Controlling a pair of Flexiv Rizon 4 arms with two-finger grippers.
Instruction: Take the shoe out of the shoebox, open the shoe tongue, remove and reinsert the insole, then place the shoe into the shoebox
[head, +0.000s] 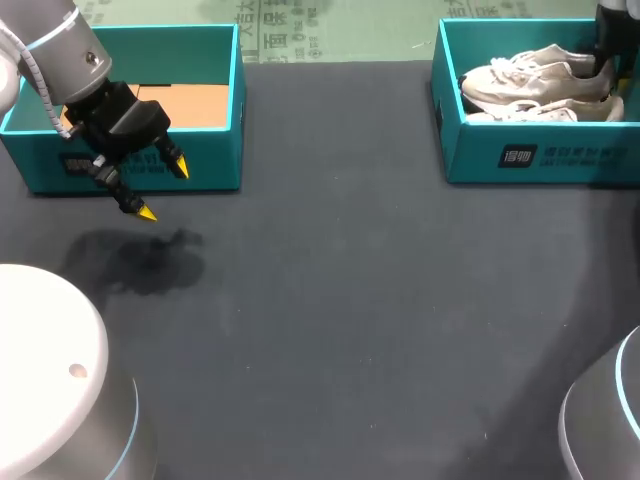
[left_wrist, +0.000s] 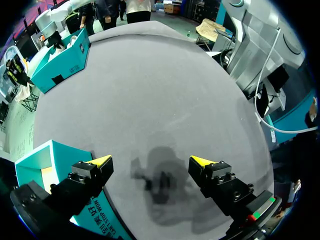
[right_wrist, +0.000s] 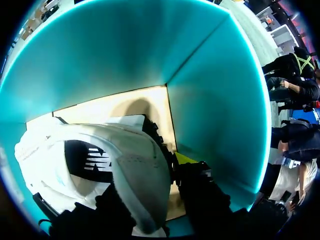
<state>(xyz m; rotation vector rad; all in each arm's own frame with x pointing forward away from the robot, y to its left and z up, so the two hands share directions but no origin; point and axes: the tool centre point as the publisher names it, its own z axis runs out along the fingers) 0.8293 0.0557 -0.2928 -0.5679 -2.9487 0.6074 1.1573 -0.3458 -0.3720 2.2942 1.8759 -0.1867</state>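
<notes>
Two pale sneakers lie in the teal shoebox (head: 540, 158) at the table's far right; the upper shoe (head: 540, 75) rests against the lower one (head: 540, 110). My right gripper (head: 605, 60) reaches down into that box at the shoes' heel end. In the right wrist view the white shoe (right_wrist: 100, 150) has its heel wall between the right gripper's (right_wrist: 150, 175) fingers, which are opening to let go of it; only one yellow tip shows. The box's teal wall (right_wrist: 125, 60) rises just ahead. My left gripper (head: 163, 190) hangs open over the bare table (left_wrist: 152, 161), holding nothing.
A second teal box (head: 215, 165) (left_wrist: 35, 160) with a bare brown cardboard floor (head: 185, 105) stands at the far left, right behind the left gripper and beside its finger. Dark table surface (head: 340, 280) stretches between the two boxes.
</notes>
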